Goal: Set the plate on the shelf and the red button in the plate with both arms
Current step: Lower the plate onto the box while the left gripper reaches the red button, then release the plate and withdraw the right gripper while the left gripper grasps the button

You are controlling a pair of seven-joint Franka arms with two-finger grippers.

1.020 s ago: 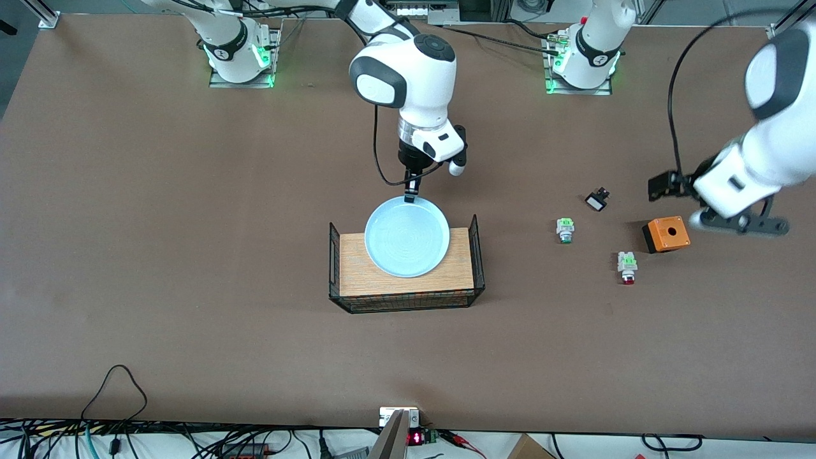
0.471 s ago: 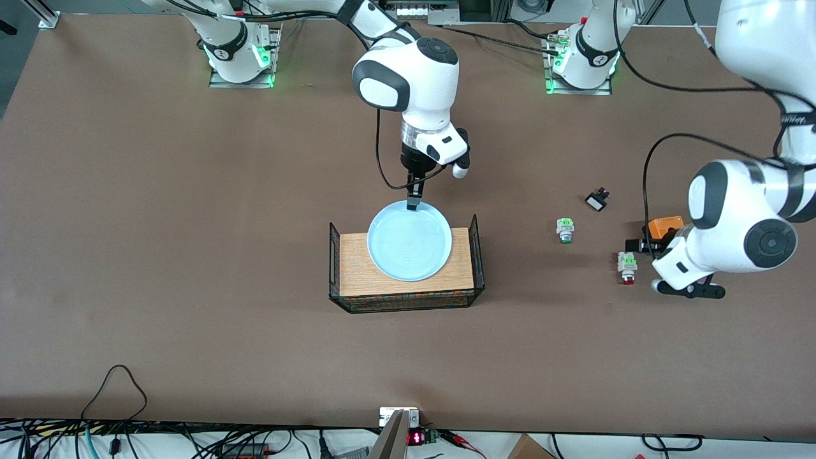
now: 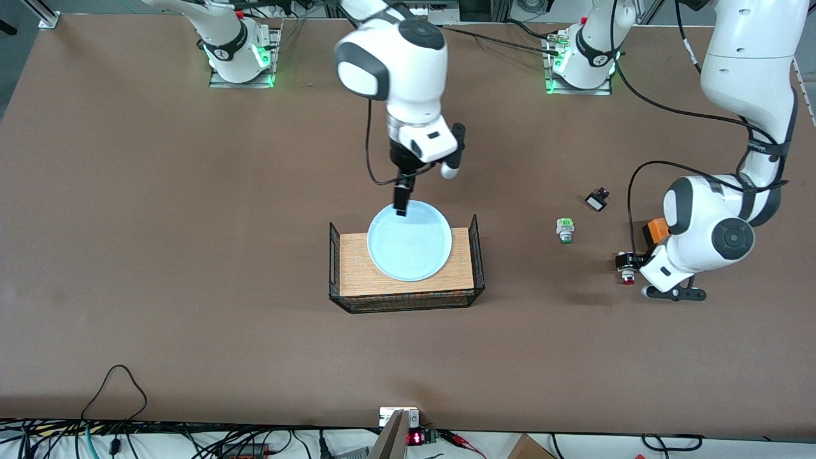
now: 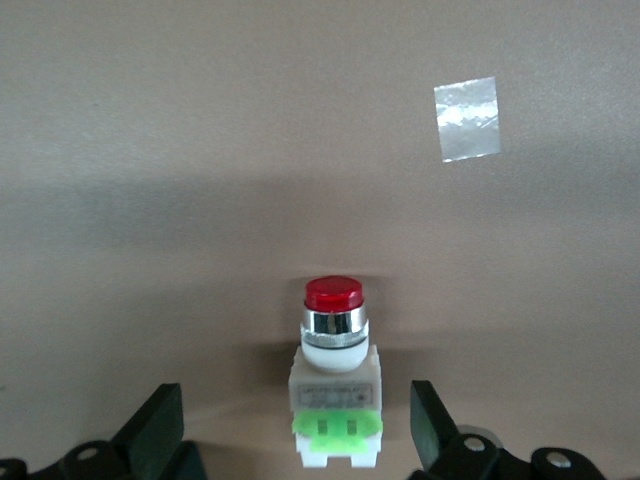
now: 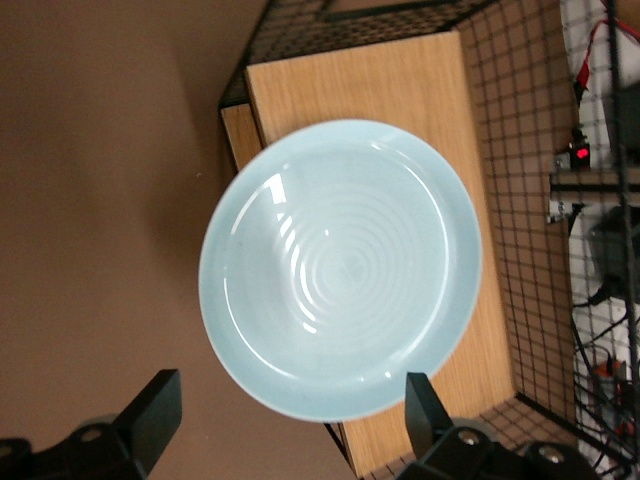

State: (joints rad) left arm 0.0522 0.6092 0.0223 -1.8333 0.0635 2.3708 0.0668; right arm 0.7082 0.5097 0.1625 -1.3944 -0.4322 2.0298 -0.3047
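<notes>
From the front I see the plate (image 3: 409, 241) lying on the wooden tray (image 3: 363, 280), right gripper (image 3: 401, 203) above its rim, with a green switch (image 3: 565, 229) and orange box (image 3: 656, 228) nearby. In the left wrist view, the left gripper (image 4: 295, 425) has jaws apart, flanking the red button (image 4: 335, 385) on the table. In the right wrist view, the jaws stand apart over the plate.

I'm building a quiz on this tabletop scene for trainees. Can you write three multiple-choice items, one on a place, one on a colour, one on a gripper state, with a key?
1. Where does the plate rest?
A. on the wooden board in the wire basket
B. on the bare table
C. on the orange box

2. What colour is the cap of the button between the left gripper's fingers?
A. green
B. red
C. black

3. How is the right gripper over the plate?
A. shut on the rim
B. open, holding nothing
C. out of view

Key: A, the board shows around the plate; B, the left wrist view shows a red cap; B, its fingers stand apart above the plate.
</notes>
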